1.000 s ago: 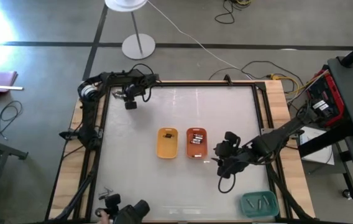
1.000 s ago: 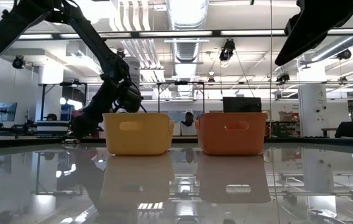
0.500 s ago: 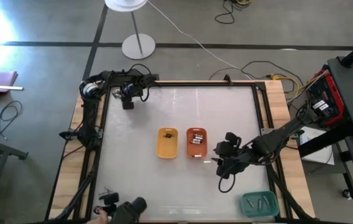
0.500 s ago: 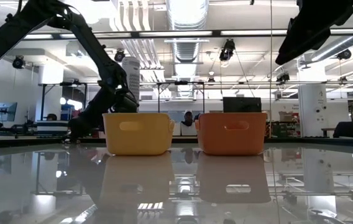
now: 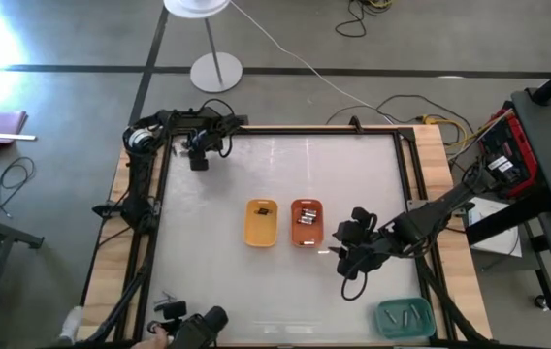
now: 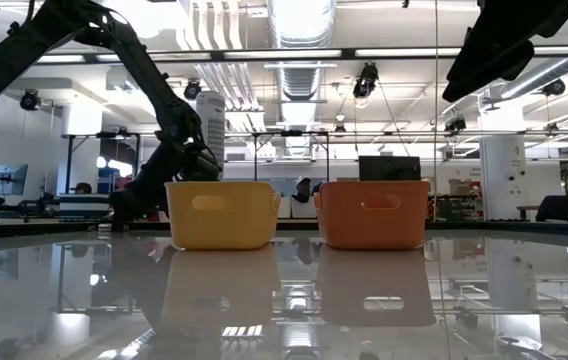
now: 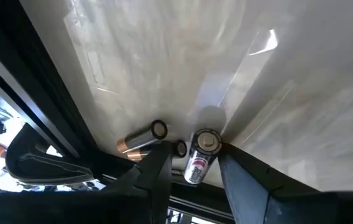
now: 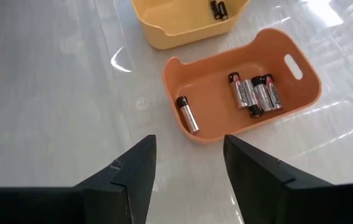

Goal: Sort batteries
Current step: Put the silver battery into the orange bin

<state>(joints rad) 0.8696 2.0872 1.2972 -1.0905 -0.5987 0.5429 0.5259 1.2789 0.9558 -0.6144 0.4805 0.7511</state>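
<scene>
Three batteries lie in the table's far left corner. A silvery, red-labelled battery (image 7: 198, 160) lies between the fingers of my open left gripper (image 7: 194, 177) (image 5: 198, 157). Two copper-ended batteries lie just beside it. My right gripper (image 8: 187, 163) (image 5: 349, 254) hangs open and empty just near-right of the orange tray (image 5: 306, 224). That tray holds several batteries (image 8: 254, 93). The yellow tray (image 5: 261, 223) holds two dark batteries (image 8: 218, 9). My left gripper has one finger (image 7: 242, 177) right against the red-labelled battery's side (image 7: 212, 163), with a gap on the other side. I cannot tell whether it touches. The fingers lie along the battery, which rests on the table.
A teal tray (image 5: 404, 317) with a few batteries sits at the near right corner. The black table frame (image 7: 52, 106) runs close by the left gripper. A camera (image 5: 198, 330) stands at the near edge. Bare tabletop lies between the trays and the far edge.
My left gripper has moved a little toward the table's far left corner and slightly down. My right gripper has kept still.
</scene>
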